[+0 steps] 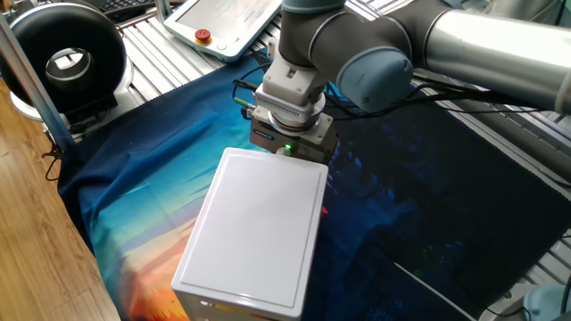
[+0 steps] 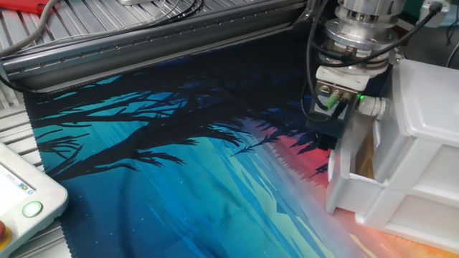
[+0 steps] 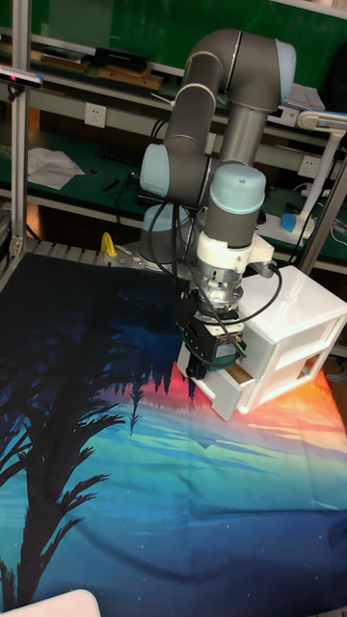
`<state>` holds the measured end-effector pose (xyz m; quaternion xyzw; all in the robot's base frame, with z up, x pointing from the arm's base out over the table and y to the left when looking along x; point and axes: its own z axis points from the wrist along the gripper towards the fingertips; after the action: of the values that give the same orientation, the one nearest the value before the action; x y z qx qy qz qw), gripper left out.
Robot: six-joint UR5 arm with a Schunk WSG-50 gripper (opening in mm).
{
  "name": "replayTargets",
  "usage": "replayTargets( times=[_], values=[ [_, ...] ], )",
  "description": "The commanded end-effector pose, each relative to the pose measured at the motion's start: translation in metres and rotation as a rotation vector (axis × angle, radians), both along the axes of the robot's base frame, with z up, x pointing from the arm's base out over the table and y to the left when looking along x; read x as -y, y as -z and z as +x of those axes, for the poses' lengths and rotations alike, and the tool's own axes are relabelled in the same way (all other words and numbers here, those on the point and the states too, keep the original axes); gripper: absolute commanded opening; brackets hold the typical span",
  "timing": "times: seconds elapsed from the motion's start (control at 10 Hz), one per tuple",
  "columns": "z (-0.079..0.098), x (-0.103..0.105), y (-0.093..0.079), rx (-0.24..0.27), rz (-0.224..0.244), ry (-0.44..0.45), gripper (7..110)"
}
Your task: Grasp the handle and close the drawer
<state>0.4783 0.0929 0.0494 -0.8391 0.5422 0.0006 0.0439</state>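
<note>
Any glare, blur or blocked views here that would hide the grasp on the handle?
One fixed view: sharp, soft sheen on the drawer top, drawer body hides the jaws. The other fixed view: sharp, handle visible beside the gripper. Tall fixed view: dimmer; contact too small to judge.

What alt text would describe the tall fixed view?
A grey robot arm reaches down with its claw at the front of a white drawer, which stands partly open. The drawer is on a cloth printed with dark trees and a sunset.
</note>
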Motion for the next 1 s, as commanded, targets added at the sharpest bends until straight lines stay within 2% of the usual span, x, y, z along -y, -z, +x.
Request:
replayTargets(
  times=[0.0,0.4,0.6,0.7,0.9],
  values=[
    [-0.0021,-0.0046,-0.0019,-0.002,0.015,0.019,7],
    [-0.0057,-0.0047,-0.0011,-0.014,0.009,0.029,7],
    [-0.0064,-0.0038,-0.0025,-0.020,0.011,-0.004,7],
    [-0.0078,0.0003,-0.0047,-0.033,-0.008,-0.014,7],
    [-0.0072,-0.0055,-0.0099,-0.042,-0.035,0.000,7]
  ],
)
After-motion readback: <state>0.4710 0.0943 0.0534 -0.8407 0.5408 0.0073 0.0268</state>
